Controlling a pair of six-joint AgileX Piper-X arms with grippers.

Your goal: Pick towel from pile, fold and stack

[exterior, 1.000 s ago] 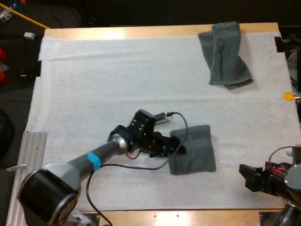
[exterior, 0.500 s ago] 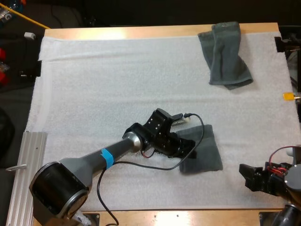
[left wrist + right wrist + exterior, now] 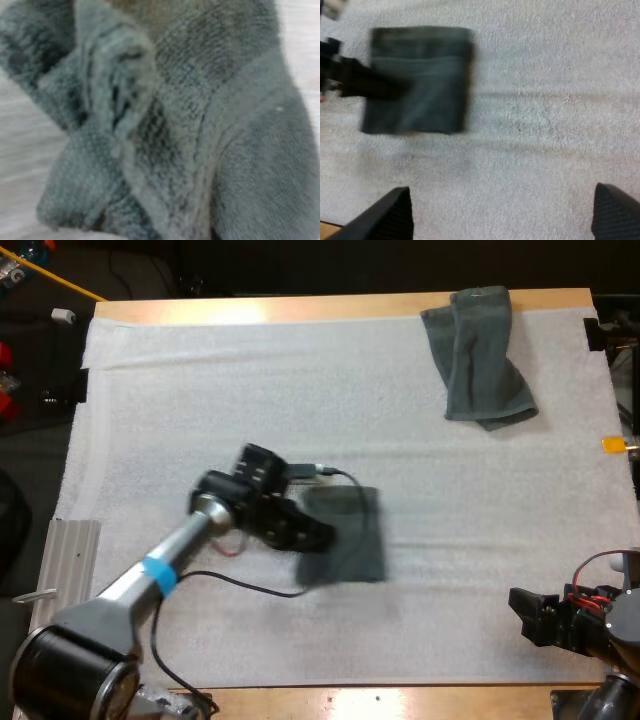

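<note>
Where the white mat [image 3: 200, 400] covers the tabletop [image 3: 300, 308], a dark grey-green folded towel [image 3: 345, 537] is carried low over it near the middle, a blurred rectangle. The left end effector [image 3: 315, 535] grasps its left edge, its arm stretched low from the near left corner. The right end effector [image 3: 501, 192] hovers released, fingers [image 3: 387, 212] apart, at the near right. There are two towels: the crumpled towel [image 3: 480, 355] lies at the far right.

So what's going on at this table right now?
The left gripper has hold of a folded towel by its left edge, near the middle of the white mat. The right gripper hangs open over bare mat at the near right. A crumpled towel lies at the far right, not yet picked.
</note>
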